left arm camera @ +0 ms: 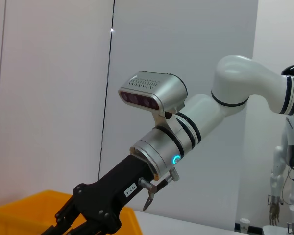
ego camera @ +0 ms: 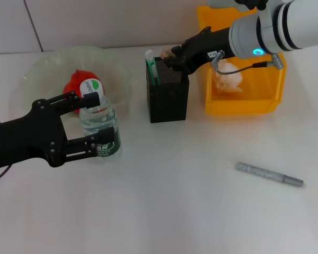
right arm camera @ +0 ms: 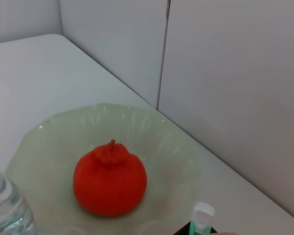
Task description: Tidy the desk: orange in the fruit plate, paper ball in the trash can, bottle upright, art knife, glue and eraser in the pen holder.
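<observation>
Above the pen holder (ego camera: 168, 95), the right gripper (ego camera: 172, 57) hangs at the rim's back edge with something pale between its fingertips; what it is cannot be told, and the jaws look narrow around it. A green-and-white stick (ego camera: 150, 66) stands in the holder's back-left corner. Behind the right arm sits the yellow bin (ego camera: 244, 103), with the paper ball (ego camera: 229, 77) inside. On the left, the left gripper (ego camera: 90, 123) spreads wide around the bottle (ego camera: 99, 127), which stands upright, one finger near its cap and the other by its label; whether they touch it is unclear. Just behind the bottle is the clear fruit plate (ego camera: 42, 69), with the orange (right arm camera: 110, 177) in it. Near the table's front right lies a grey knife (ego camera: 268, 174), well apart from everything.
</observation>
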Available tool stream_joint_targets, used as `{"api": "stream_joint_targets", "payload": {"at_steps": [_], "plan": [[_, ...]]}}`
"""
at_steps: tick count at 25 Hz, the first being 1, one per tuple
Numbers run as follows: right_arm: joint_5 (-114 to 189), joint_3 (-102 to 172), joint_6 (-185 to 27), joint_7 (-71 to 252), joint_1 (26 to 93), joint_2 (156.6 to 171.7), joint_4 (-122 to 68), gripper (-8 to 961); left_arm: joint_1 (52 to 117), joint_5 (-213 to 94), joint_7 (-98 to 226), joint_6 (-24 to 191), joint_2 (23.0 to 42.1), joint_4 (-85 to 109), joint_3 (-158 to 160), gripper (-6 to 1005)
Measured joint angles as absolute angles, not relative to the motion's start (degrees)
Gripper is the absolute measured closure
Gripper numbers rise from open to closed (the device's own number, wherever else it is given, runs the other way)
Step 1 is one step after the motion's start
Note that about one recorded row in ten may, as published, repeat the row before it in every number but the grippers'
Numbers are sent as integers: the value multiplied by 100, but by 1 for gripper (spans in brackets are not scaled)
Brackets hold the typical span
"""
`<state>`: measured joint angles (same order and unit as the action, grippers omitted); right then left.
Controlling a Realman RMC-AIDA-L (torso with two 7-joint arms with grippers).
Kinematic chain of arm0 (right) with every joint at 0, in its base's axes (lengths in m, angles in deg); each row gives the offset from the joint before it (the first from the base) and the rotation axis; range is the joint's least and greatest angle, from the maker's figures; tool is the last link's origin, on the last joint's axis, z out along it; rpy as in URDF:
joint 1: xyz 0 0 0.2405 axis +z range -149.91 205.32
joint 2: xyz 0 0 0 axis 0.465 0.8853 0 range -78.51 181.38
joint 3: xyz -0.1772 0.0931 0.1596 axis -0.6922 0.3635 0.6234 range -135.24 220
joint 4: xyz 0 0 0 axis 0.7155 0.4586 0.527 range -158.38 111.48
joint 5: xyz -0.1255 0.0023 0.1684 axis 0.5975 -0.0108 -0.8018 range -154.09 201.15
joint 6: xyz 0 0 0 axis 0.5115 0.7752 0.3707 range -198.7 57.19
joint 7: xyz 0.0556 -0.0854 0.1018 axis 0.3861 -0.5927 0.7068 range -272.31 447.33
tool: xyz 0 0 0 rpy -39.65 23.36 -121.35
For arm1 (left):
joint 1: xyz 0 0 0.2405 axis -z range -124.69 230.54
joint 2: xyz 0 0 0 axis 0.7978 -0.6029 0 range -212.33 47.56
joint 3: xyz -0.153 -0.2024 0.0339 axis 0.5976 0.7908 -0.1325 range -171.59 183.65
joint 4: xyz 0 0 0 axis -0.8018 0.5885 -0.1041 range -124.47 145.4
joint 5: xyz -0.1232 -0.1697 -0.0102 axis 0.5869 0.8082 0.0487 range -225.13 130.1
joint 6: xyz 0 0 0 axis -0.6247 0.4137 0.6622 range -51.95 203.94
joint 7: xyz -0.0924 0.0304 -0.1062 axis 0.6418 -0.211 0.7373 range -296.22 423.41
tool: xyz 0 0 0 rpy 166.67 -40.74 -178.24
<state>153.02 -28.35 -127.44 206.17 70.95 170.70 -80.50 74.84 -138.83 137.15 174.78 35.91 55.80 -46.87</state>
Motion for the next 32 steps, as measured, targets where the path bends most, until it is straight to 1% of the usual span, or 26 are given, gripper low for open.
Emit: {"api": "stream_joint_targets", "payload": {"at_steps": [10,24,29,32], "plan": [[15242,-2851,-12721,20615,7152,17081,-7970,715,7440,-13883,13716,17478,3591,5582,-4687,193],[15210,-2988,-12594,20644,7099,17096,-7975,679,7412,-13883,13676,17503,3582,5582,-4688,193],[15165,-2988,-12594,20644,7101,17095,-7977,515,7398,-13883,13685,17505,3583,5582,-4687,193],[15099,-2983,-12645,20630,7081,17085,-8018,513,7393,-13883,13693,17505,3583,5581,-4687,193]]}}
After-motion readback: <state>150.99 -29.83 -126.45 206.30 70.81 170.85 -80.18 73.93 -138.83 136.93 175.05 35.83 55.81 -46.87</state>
